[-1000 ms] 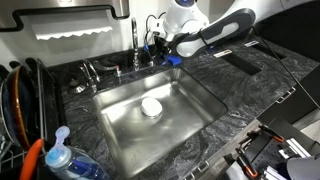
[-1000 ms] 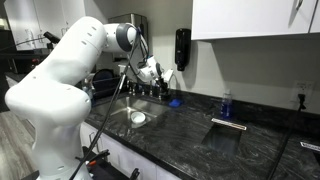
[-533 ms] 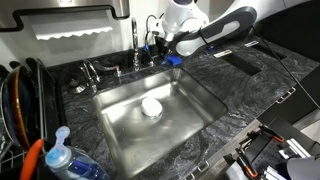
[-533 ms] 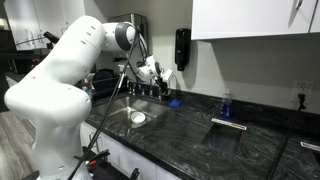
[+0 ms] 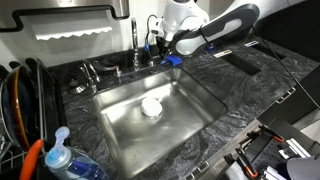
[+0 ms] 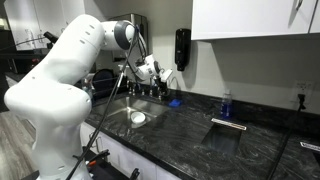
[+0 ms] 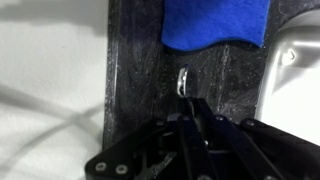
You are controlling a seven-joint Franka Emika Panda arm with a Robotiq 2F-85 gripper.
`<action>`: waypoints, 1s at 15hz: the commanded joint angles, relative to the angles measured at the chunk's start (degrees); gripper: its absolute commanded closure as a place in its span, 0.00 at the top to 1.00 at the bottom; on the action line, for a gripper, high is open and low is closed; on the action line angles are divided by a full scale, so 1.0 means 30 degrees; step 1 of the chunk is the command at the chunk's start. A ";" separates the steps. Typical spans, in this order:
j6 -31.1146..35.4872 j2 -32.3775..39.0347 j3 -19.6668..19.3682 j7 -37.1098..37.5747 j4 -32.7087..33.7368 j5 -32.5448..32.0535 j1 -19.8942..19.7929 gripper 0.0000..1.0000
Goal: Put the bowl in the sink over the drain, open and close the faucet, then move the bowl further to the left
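The small white bowl (image 5: pixel 151 106) sits in the steel sink (image 5: pixel 115 120), also seen in an exterior view (image 6: pixel 138 118); it covers the drain, which is hidden. The chrome faucet (image 5: pixel 136 45) stands behind the sink, with lever handles (image 5: pixel 113 71) at its base. My gripper (image 5: pixel 155 47) is at the back of the counter beside the faucet, next to the blue sponge (image 5: pixel 172 60). In the wrist view the gripper (image 7: pixel 190 103) has its fingers shut together, tips right at a small chrome lever (image 7: pixel 183 80), with the blue sponge (image 7: pixel 215 20) beyond.
A dish rack with plates (image 5: pixel 20 100) stands at one end of the counter and a blue-capped clear bottle (image 5: pixel 60 155) in front of it. Another small blue bottle (image 6: pixel 224 105) stands on the dark stone counter (image 5: pixel 225 90). A black dispenser (image 6: pixel 182 48) hangs on the wall.
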 commanded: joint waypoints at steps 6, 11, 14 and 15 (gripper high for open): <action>-0.0944 -0.1741 0.1720 0.0934 -0.1397 0.1527 -0.0386 0.03; -0.1333 -0.2091 0.1695 0.1963 -0.1393 0.1925 -0.0122 0.03; -0.1247 -0.2009 0.0500 0.4122 -0.1194 0.0373 0.0556 0.39; -0.1357 -0.1932 0.0326 0.4542 -0.1119 -0.0090 0.0603 0.44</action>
